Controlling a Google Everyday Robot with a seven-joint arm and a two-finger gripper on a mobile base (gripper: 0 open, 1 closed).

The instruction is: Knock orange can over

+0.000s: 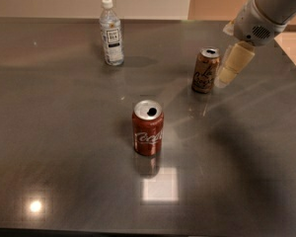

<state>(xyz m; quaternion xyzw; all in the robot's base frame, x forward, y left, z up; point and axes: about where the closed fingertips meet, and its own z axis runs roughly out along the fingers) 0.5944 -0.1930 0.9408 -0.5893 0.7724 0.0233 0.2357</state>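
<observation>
Standing upright at the far right of the worktop (64, 132), the orange can (205, 70) looks light, stiff and tippy; push near its rim. My gripper (234, 65) hangs just beside it; jaws are fully open.

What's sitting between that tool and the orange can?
Nothing. The camera view shows only a thin strip of bare table between the tool and the upright orange can close beside it.

red can (148, 128): upright, mid dark table (49, 142) | clear bottle (111, 33): upright, far side | well apart
</observation>
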